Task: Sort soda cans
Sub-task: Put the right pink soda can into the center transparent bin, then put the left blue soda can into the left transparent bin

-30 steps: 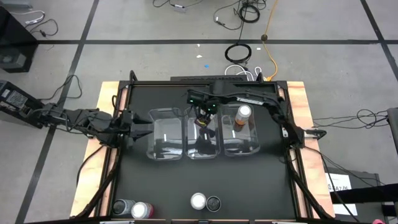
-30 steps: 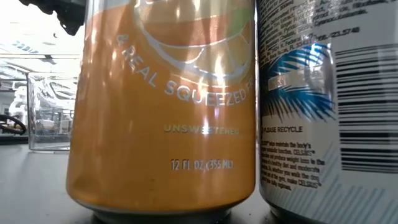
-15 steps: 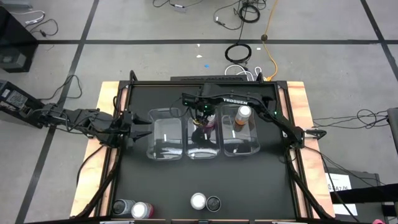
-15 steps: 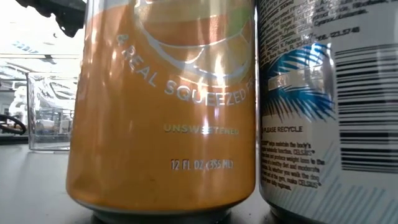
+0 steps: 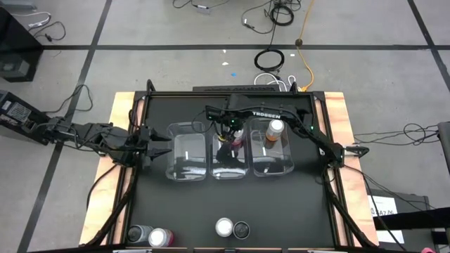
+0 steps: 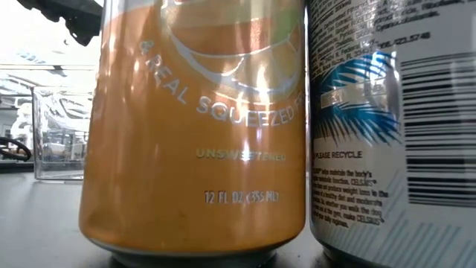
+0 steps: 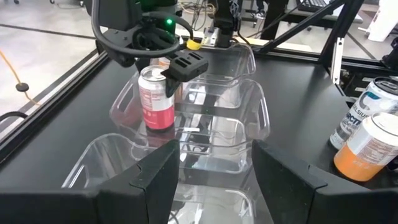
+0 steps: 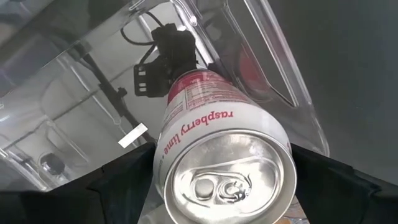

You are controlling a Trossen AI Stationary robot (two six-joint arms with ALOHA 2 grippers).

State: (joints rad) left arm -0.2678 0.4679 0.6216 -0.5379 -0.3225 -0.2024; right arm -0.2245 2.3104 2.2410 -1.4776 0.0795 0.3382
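A pink-red soda can (image 7: 155, 102) stands upright inside the middle clear bin (image 5: 228, 169). My right gripper (image 5: 228, 132) reaches down onto it from above and is shut on it. An orange can (image 5: 274, 130) stands in the right bin. Along the near edge stand a dark can (image 5: 140, 233), a pink-red can (image 5: 160, 237), an orange can (image 5: 223, 227) and a white-grey can (image 5: 241, 228). The last two fill the low view, the orange can (image 6: 193, 126) and the white-grey can (image 6: 394, 126). My left gripper (image 7: 214, 180) is open and hovers at the left bin's (image 5: 186, 158) left end. My right gripper holds the pink-red can near its top rim (image 7: 163, 78), pinched between the two fingers, one finger (image 8: 118, 180) on each side. The fingers come from above, pointing down. The can is upright with its bottom down by the bin's floor; I cannot tell whether it rests there.
Three clear bins sit side by side mid-table, the left one without a can. The table has a raised frame (image 5: 330, 176) along its sides. Open black tabletop lies between the bins and the cans at the near edge.
My right arm has flattened out and lowered its gripper into the middle bin, shifting a little toward the far edge. The pink-red can now shows beside the wrist in the bin. Nothing has moved in the last half second.
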